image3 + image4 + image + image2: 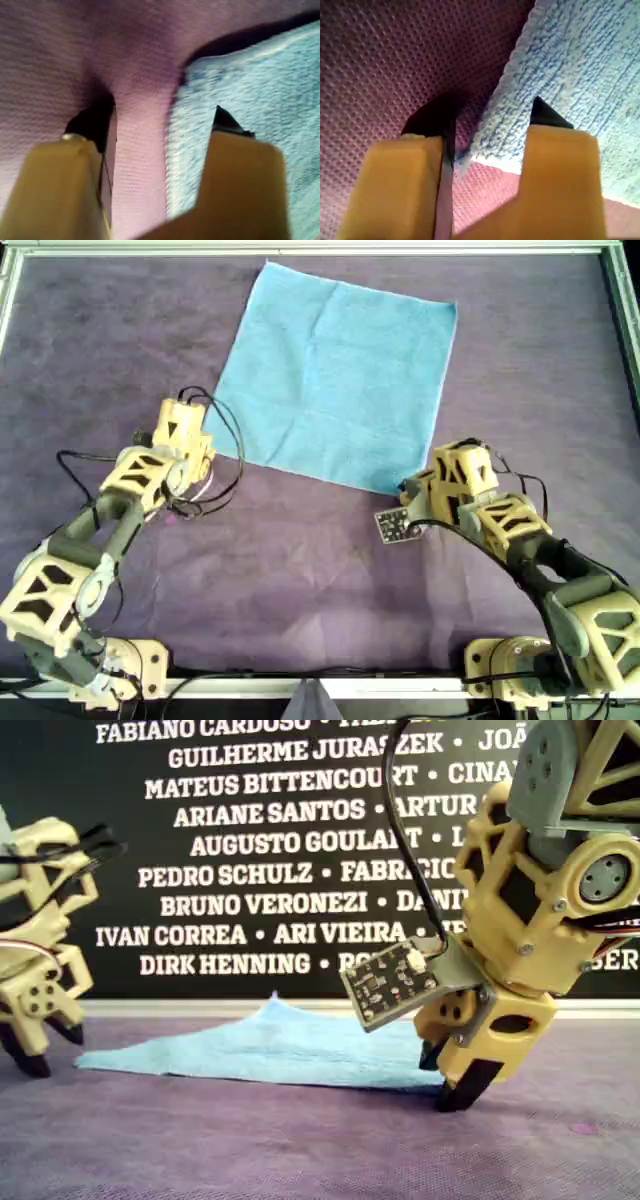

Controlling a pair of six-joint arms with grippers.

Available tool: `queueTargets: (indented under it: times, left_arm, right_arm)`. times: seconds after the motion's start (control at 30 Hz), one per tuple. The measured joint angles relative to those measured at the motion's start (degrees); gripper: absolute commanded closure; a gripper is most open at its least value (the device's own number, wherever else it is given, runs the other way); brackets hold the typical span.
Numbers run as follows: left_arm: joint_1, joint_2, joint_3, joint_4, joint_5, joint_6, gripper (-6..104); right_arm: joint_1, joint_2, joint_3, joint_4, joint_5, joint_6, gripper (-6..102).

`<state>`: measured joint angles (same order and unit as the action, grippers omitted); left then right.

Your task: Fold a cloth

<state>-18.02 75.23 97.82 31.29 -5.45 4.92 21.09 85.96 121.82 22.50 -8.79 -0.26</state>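
A thin, soft, sky-blue square cloth (338, 375) lies flat on the dark purple desk (300, 570). My first tool (162, 120) and my second tool (487, 117) each straddle a near edge of the cloth, jaws apart. The grasping step seems underway; next, each should pinch its corner.

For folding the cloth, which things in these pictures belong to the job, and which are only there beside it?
Belongs to the job:
- the cloth, lying flat and unfolded
- my first hand, open, straddling one cloth edge
- my second hand, open, straddling a cloth corner

Only there:
- the purple table covering
- the small circuit board
- the name banner
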Motion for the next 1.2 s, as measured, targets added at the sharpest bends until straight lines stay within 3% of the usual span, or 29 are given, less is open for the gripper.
queueTargets:
  times: [0.53,0.9,1.1,1.2]
  left_arm:
    - [0.00,-12.39,-14.06,-0.09,-0.44,0.00,29]
    - [0.00,-13.36,-15.03,-0.09,-0.44,0.09,31]
    - [0.00,-13.36,-15.03,-0.09,-0.35,0.09,42]
    - [0.00,-13.18,-15.03,-0.09,-0.35,0.09,52]
  right_arm:
    - [0.00,-0.18,0.00,-0.44,0.00,0.00,35]
    - [0.00,-0.18,0.00,-0.44,0.00,0.00,35]
    - [-0.44,-3.69,-3.96,-0.44,-0.44,0.44,35]
    - [-0.09,-5.45,-6.42,-0.44,0.00,0.09,41]
